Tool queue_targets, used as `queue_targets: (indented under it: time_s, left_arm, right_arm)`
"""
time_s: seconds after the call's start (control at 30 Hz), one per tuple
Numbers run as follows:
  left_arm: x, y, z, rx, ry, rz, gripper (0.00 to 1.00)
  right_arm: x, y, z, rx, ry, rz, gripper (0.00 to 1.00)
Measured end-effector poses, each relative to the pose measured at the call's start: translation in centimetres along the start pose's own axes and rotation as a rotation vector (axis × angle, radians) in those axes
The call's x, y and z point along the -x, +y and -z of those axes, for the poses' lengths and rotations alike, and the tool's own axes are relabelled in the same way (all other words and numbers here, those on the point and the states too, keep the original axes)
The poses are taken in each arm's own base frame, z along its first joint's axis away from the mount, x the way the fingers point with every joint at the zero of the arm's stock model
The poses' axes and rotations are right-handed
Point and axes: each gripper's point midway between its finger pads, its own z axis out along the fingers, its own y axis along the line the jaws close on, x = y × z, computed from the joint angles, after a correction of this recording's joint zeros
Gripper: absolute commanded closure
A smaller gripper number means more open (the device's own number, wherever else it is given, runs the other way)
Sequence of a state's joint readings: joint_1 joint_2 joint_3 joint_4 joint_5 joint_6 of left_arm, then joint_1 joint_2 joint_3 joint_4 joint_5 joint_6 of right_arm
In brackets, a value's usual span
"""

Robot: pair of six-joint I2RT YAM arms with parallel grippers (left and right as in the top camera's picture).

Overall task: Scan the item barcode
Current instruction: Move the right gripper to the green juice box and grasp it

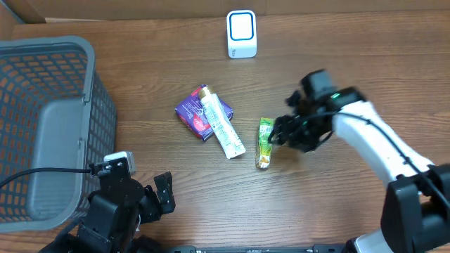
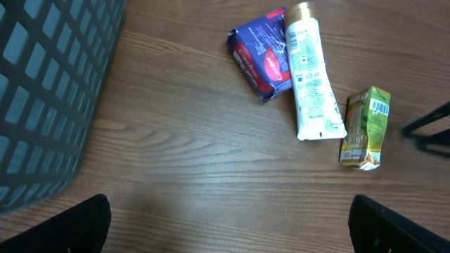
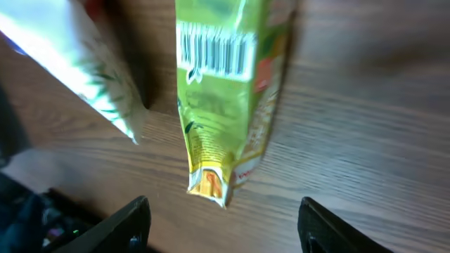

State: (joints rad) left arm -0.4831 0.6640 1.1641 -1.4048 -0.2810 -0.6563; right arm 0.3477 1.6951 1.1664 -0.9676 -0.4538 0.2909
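While the green packet [image 1: 264, 143] lies flat mid-worktop, my right hand [image 1: 280, 135] hangs beside it, released and grasping nothing.
Its long axis runs from the far edge toward the near edge, barcode [image 3: 214, 53] face up at the far end; the near end sits just ahead of my spread fingers [image 3: 133, 225]. The right arm is much the nearer; the left hand [image 2: 230, 218], also wide apart and empty, waits at the near-left corner by the basket [image 1: 42, 126]. A white tube [image 1: 223, 126] crowds the packet's left side, so I judge the grip must come across its width. Bare worktop lies open toward the scanner [image 1: 241, 34] at the far edge.
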Motion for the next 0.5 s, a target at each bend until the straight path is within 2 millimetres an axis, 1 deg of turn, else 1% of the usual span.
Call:
queue_targets:
  time_s: [0.1, 0.13, 0.23, 0.33, 0.5]
  left_arm:
    - [0.0, 0.0, 0.0, 0.000, 0.000, 0.000, 0.00]
    - [0.0, 0.0, 0.0, 0.000, 0.000, 0.000, 0.00]
    - [0.0, 0.0, 0.0, 0.000, 0.000, 0.000, 0.00]
    - [0.0, 0.0, 0.0, 0.000, 0.000, 0.000, 0.00]
    - [0.0, 0.0, 0.0, 0.000, 0.000, 0.000, 0.00]
  right_arm:
    - [-0.9, 0.2, -1.8, -0.039, 0.003, 0.004, 0.34]
    - [-1.1, 0.1, -2.3, -0.051, 0.000, 0.002, 0.36]
    - [-0.9, -0.1, -3.1, -0.066, -0.027, -0.002, 0.49]
    - [-0.6, -0.5, -3.5, -0.075, -0.050, -0.010, 0.62]
    - [-0.5, -0.8, -3.6, -0.085, -0.058, -0.021, 0.63]
